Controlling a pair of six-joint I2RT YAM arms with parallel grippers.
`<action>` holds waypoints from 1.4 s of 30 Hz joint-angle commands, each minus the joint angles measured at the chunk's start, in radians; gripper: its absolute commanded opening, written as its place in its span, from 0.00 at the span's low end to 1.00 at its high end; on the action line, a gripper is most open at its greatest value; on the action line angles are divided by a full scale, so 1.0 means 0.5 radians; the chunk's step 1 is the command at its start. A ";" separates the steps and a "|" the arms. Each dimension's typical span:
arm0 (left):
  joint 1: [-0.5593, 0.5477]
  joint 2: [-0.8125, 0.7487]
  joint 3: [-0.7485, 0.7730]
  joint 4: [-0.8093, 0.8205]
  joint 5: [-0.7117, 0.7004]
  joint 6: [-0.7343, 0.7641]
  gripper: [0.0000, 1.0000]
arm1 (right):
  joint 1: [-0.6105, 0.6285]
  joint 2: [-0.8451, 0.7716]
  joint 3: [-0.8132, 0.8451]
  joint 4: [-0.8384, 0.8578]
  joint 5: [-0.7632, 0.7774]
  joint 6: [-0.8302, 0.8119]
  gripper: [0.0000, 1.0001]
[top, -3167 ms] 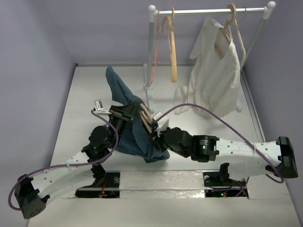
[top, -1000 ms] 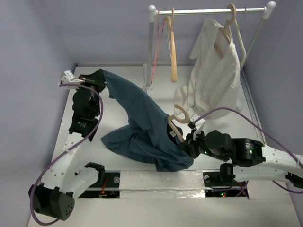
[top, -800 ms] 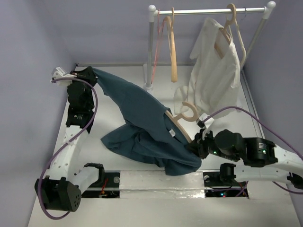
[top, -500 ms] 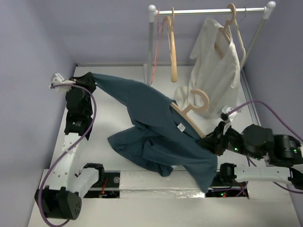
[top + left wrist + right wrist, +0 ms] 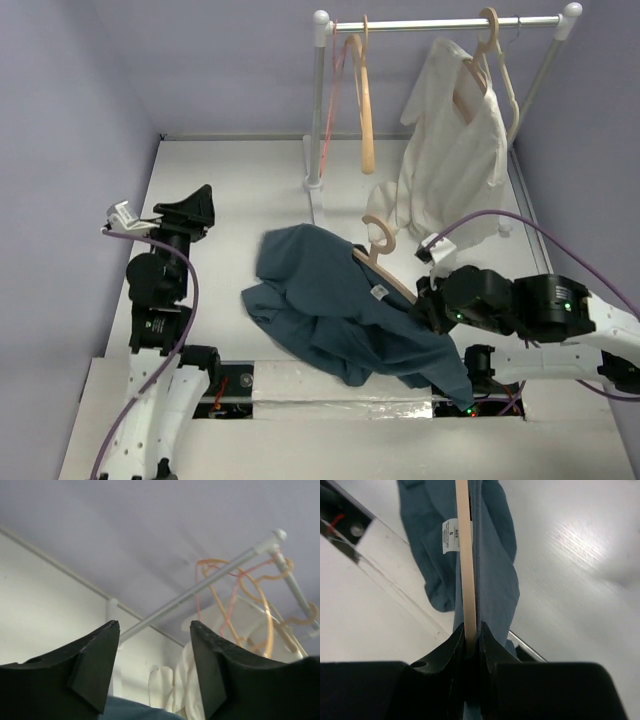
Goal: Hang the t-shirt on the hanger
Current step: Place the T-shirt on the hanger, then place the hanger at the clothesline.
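The dark teal t-shirt [image 5: 340, 310] hangs bunched over the table at centre, draped over the pale tan hanger [image 5: 378, 262], whose curved hook sticks up at the back right of the cloth. A small pale label shows at the neck. My right gripper [image 5: 428, 303] is shut on the hanger's shoulder, with shirt cloth pinched alongside; in the right wrist view the hanger [image 5: 465, 565] runs straight out from the jaws beside the t-shirt [image 5: 492, 555]. My left gripper [image 5: 197, 207] is open and empty, raised at the left, apart from the shirt. It also shows in the left wrist view [image 5: 154, 630].
A clothes rail [image 5: 440, 22] stands at the back, with a yellow-orange hanger [image 5: 366, 110], a thin pink hanger [image 5: 340, 80] and a cream-white garment [image 5: 450, 150] hung on it. Its post base [image 5: 316, 182] stands behind the shirt. Purple walls enclose the table.
My left gripper has let go of the shirt's edge and pulled back toward the left. The stretched shirt has dropped and hangs bunched. My right gripper has moved right with the hanger.
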 commanded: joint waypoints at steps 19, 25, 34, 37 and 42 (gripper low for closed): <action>-0.208 -0.282 0.308 -0.310 0.814 0.422 0.71 | -1.049 0.573 0.439 0.338 0.575 -0.352 0.00; -0.303 -0.338 0.290 -0.411 0.876 0.602 0.89 | -1.441 0.726 0.789 0.742 0.358 -0.640 0.00; -0.417 -0.414 0.164 -0.598 0.726 0.860 0.99 | -1.794 1.073 1.127 1.141 0.109 -0.797 0.00; -0.441 -0.424 0.142 -0.632 0.717 0.876 0.99 | -1.856 1.174 1.250 1.151 0.017 -0.812 0.00; -0.481 -0.439 0.146 -0.684 0.667 0.900 0.99 | -1.960 1.322 1.476 1.108 0.029 -0.895 0.00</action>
